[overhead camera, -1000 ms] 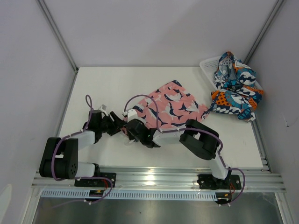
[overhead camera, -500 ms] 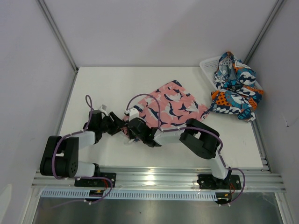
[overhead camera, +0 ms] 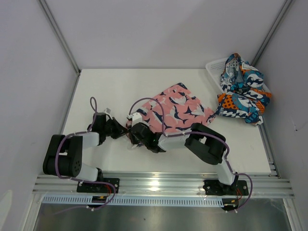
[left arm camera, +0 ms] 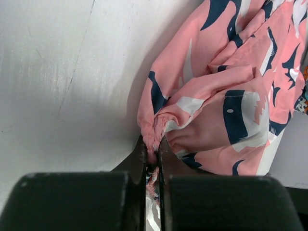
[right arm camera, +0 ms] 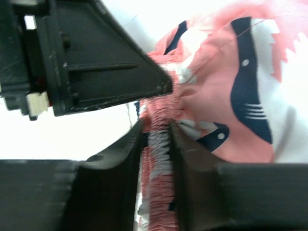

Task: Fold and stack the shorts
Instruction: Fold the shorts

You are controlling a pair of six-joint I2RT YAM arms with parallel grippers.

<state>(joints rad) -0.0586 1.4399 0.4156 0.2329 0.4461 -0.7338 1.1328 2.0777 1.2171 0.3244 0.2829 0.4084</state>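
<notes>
The pink shorts (overhead camera: 179, 109) with navy-and-white shapes lie spread on the white table (overhead camera: 115, 86), near the middle. My left gripper (overhead camera: 125, 132) is at their near-left corner, shut on a bunched fold of the pink shorts (left arm camera: 226, 96), as the left wrist view shows (left arm camera: 153, 147). My right gripper (overhead camera: 133, 135) sits right beside it. Its jaws stand a little apart around the ruffled waistband of the pink shorts (right arm camera: 226, 72), so it is open (right arm camera: 158, 132). The blue, teal and orange shorts (overhead camera: 243, 91) lie crumpled at the back right.
A white mesh basket (overhead camera: 214, 67) stands at the back right corner under the patterned shorts. White walls close the table on three sides. The left gripper's black body (right arm camera: 96, 62) fills the upper left of the right wrist view.
My left gripper has closed on the corner of the pink shorts. My right gripper's jaws have parted on the waistband. Both arms stayed almost where they were.
</notes>
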